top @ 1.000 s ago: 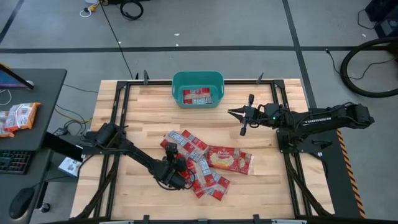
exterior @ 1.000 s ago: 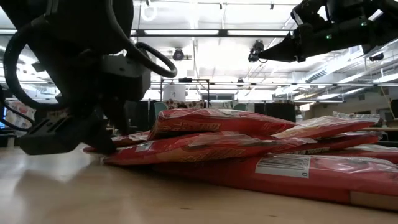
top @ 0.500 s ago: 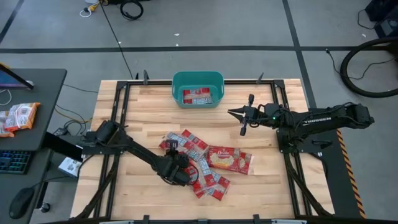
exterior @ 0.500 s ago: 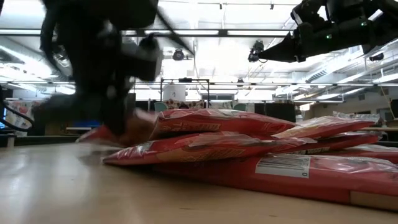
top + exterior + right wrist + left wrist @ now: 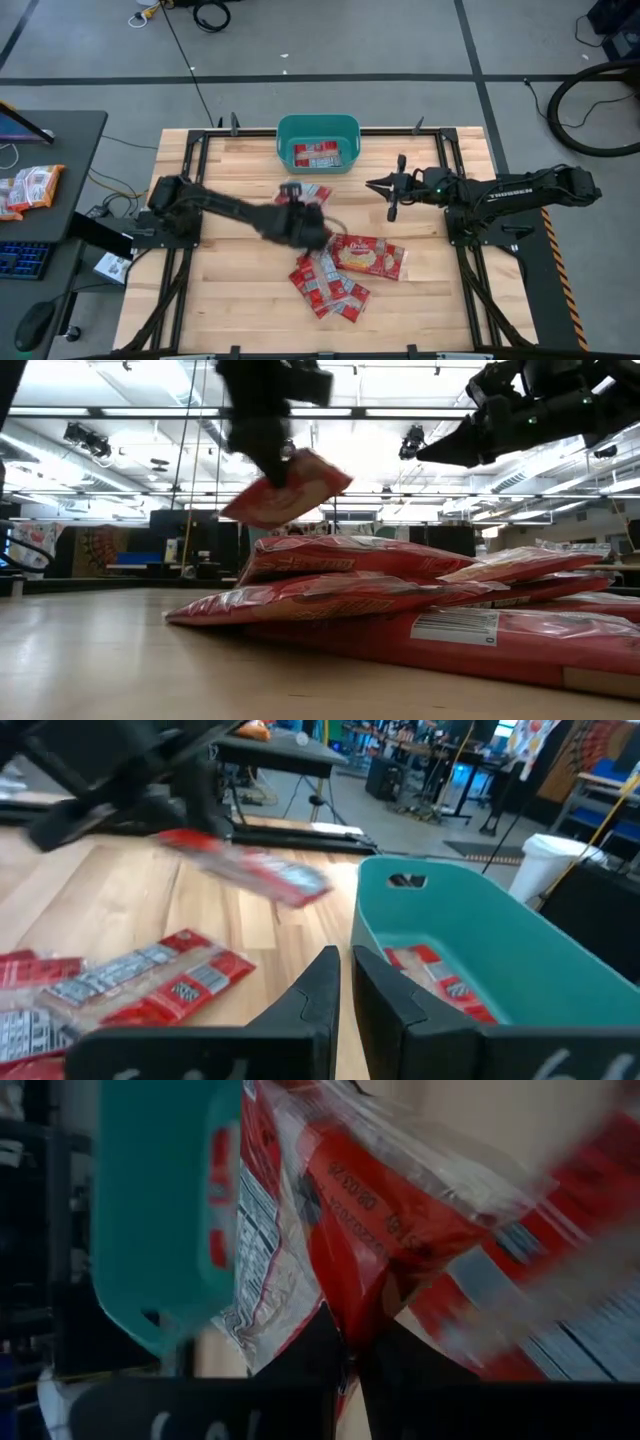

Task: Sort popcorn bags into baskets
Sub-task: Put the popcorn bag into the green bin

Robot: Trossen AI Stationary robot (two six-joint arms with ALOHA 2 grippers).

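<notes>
Several red popcorn bags (image 5: 335, 270) lie piled on the wooden table's middle, the largest one (image 5: 365, 255) showing a yellow picture. My left gripper (image 5: 303, 208) is shut on one red bag (image 5: 290, 490) in the air between the pile and the teal basket (image 5: 318, 142). The basket stands at the far edge with a few bags (image 5: 318, 155) inside. My right gripper (image 5: 386, 188) hovers shut and holding nothing, right of the basket. My left gripper pinches the bag's edge (image 5: 352, 1325) between its two fingers. In the low view the fingers (image 5: 268, 455) come down on it from above. The bag hangs tilted just below them, lifted clear of the pile and the table.
A black frame (image 5: 200, 135) runs around the tabletop. A desk (image 5: 40, 190) at the left carries orange-white packets and a keyboard. Bare wood (image 5: 230, 165) lies left of the basket and along the near edge.
My left gripper has taken hold of a bag at the pile's far left. It has risen and swung toward the far edge and the basket. The bag has come off the pile and now hangs clear in the air. The rest of the pile stays put.
</notes>
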